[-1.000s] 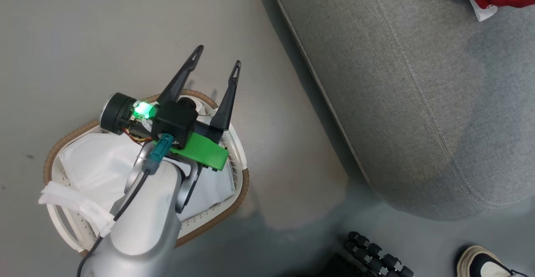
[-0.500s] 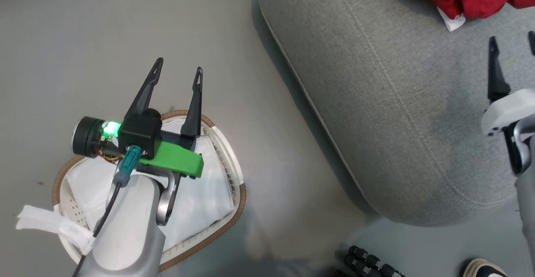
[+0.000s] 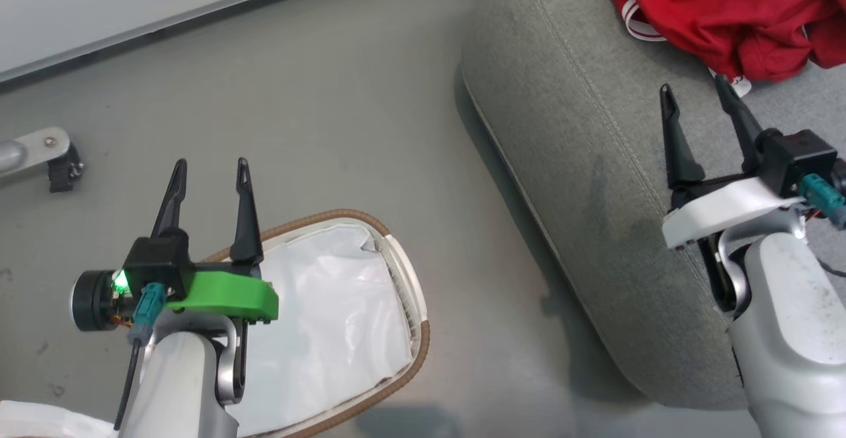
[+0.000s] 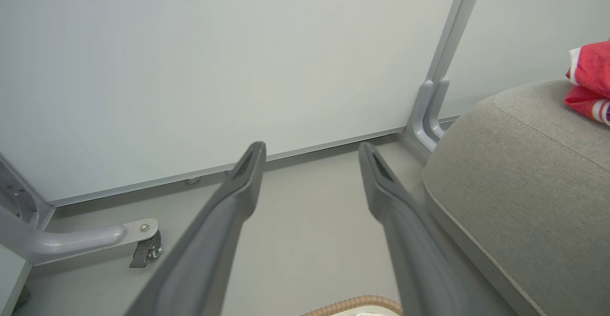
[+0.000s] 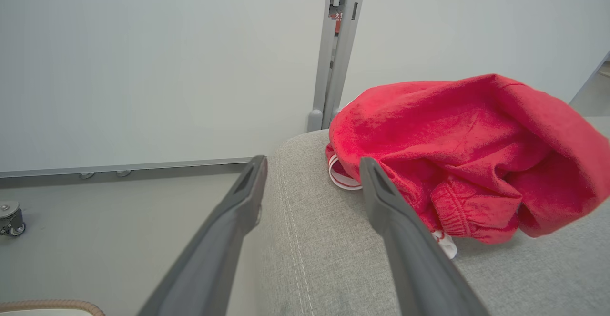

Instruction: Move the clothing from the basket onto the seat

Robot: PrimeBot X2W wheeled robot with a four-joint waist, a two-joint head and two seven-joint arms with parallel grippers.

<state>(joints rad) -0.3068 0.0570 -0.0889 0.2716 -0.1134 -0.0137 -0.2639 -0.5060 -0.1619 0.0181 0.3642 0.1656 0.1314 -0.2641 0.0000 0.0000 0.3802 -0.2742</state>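
The red clothing [image 3: 727,15] lies bunched on the grey seat [image 3: 595,160] at the upper right, white striped trim showing at its left edge; it is also in the right wrist view [image 5: 467,163]. On the floor at lower left the basket [image 3: 410,306] holds just its white liner [image 3: 330,332]. My left gripper [image 3: 210,163] is open, hanging over the basket's far rim, nothing between its fingers. My right gripper [image 3: 692,85] is open above the seat, just short of the clothing.
A pale wall panel [image 4: 190,68] with grey metal posts [image 4: 443,68] stands behind the floor and seat. A metal foot with a castor [image 3: 46,157] rests on the floor at the far left. Open grey floor [image 3: 317,127] lies between basket and seat.
The head view has tilted up, bringing the wall and more of the clothing into sight. My right arm has come further into view over the seat. Both grippers stay open.
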